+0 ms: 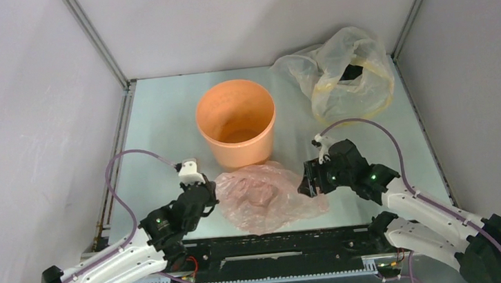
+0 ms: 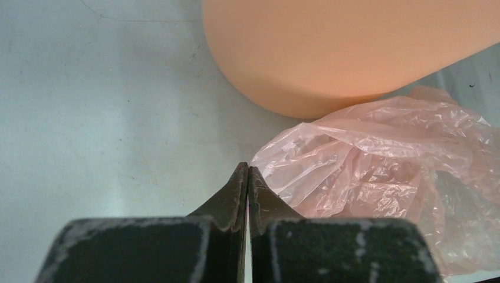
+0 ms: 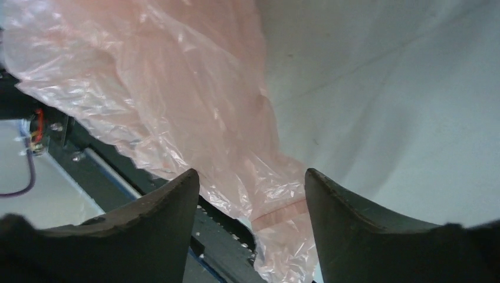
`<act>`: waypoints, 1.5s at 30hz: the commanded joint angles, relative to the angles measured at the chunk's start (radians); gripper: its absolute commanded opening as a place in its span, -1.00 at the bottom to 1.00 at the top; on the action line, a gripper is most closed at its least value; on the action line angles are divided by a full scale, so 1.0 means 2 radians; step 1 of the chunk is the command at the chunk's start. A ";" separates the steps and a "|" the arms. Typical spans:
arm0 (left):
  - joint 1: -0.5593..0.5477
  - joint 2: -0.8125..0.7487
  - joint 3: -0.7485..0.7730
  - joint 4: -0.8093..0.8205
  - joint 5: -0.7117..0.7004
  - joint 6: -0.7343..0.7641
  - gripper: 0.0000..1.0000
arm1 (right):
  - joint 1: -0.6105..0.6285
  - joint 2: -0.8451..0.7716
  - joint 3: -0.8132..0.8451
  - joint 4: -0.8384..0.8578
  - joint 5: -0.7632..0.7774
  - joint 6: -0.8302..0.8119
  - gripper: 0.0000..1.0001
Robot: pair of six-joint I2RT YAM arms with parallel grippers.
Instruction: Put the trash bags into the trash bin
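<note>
**Pink bag on the table, outside the bin**

Seeing left gripper [image 1: 211, 192] [image 2: 247, 171] pinched fully shut, tip against tip. Sitting low over the table [image 1: 156, 123], tips at the left edge of the pink bag [image 1: 267, 195] [image 2: 377, 177] [image 3: 177, 88]; can't tell whether touching or gripping it.

Seeing right gripper [image 1: 305, 181] [image 3: 250, 177] spread wide, straddling a crumpled fold at the bag's right edge. No squeeze on the film visible from the wrist view.

Finding the bag crumpled and lying low on the table between the two grippers, near edge reaching the black rail [image 1: 278, 243] at the front.

Placing the orange bin [image 1: 242, 153] [image 2: 330, 47] upright right behind the bag, mouth open, bag wholly outside it and close to its base.

Noting a yellowish bag [image 1: 349, 76] with something dark inside at the far right corner, well apart from bin and pink bag.
</note>
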 commanded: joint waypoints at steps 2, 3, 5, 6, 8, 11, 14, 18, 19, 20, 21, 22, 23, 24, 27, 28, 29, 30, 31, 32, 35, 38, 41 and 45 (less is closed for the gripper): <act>0.003 -0.007 0.023 0.022 0.008 0.006 -0.96 | 0.002 -0.001 0.004 0.074 -0.073 -0.005 0.02; 0.003 -0.008 0.026 0.023 0.014 0.007 -0.96 | 0.003 -0.008 0.005 0.074 -0.073 -0.004 -0.16; 0.003 -0.012 0.034 0.024 0.026 0.011 -0.96 | 0.003 -0.022 0.011 0.067 -0.067 -0.002 -0.50; 0.003 -0.014 0.040 0.024 0.033 0.013 -0.95 | 0.003 -0.030 0.017 0.059 -0.061 0.000 -0.70; 0.004 -0.020 0.056 0.018 0.044 0.019 -0.96 | 0.001 -0.043 0.033 0.036 -0.039 0.006 -1.00; 0.005 -0.030 0.094 -0.011 0.048 0.028 -0.96 | -0.001 -0.063 0.061 -0.007 0.021 0.018 -1.00; 0.006 -0.037 0.133 -0.051 0.035 0.030 -1.00 | 0.000 -0.080 0.087 -0.056 0.105 0.031 -1.00; 0.007 -0.041 0.157 -0.059 0.068 0.035 -1.00 | 0.025 -0.087 0.100 -0.065 0.117 0.005 -0.11; 0.007 -0.040 0.157 -0.054 0.080 0.038 -1.00 | 0.042 -0.087 0.102 -0.060 0.115 -0.005 0.17; 0.007 -0.038 0.156 -0.049 0.091 0.042 -1.00 | 0.062 -0.087 0.103 -0.054 0.115 -0.016 0.39; 0.007 -0.034 0.155 -0.046 0.097 0.048 -1.00 | 0.088 -0.087 0.105 -0.045 0.115 -0.028 0.56; 0.007 -0.031 0.154 -0.044 0.100 0.052 -1.00 | 0.105 -0.085 0.106 -0.034 0.100 -0.041 0.64; 0.007 -0.026 0.153 -0.044 0.100 0.055 -1.00 | 0.119 -0.081 0.107 -0.020 0.086 -0.054 0.68; 0.007 -0.022 0.152 -0.045 0.100 0.058 -1.00 | 0.131 -0.074 0.108 -0.007 0.077 -0.064 0.70; 0.007 -0.012 0.151 -0.045 0.109 0.067 -1.00 | 0.156 -0.044 0.108 0.031 0.070 -0.086 0.70; 0.007 -0.010 0.151 -0.045 0.113 0.069 -1.00 | 0.161 -0.029 0.108 0.044 0.070 -0.089 0.68; 0.007 -0.010 0.151 -0.045 0.117 0.069 -1.00 | 0.165 -0.012 0.110 0.055 0.070 -0.091 0.65; 0.007 -0.009 0.151 -0.045 0.120 0.069 -1.00 | 0.169 0.004 0.114 0.066 0.073 -0.092 0.61; 0.007 -0.010 0.151 -0.045 0.124 0.069 -0.99 | 0.173 0.024 0.116 0.074 0.078 -0.092 0.58; 0.007 -0.011 0.152 -0.044 0.126 0.070 -1.00 | 0.178 0.043 0.121 0.083 0.085 -0.092 0.56; 0.007 -0.016 0.151 -0.044 0.129 0.071 -1.00 | 0.194 0.094 0.128 0.118 0.116 -0.088 0.55; 0.007 -0.021 0.151 -0.044 0.133 0.072 -0.99 | 0.205 0.141 0.129 0.145 0.148 -0.077 0.58; 0.007 -0.026 0.150 -0.043 0.136 0.073 -1.00 | 0.208 0.184 0.129 0.170 0.154 -0.068 0.59; 0.007 -0.029 0.148 -0.040 0.139 0.076 -1.00 | 0.212 0.240 0.129 0.197 0.146 -0.056 0.36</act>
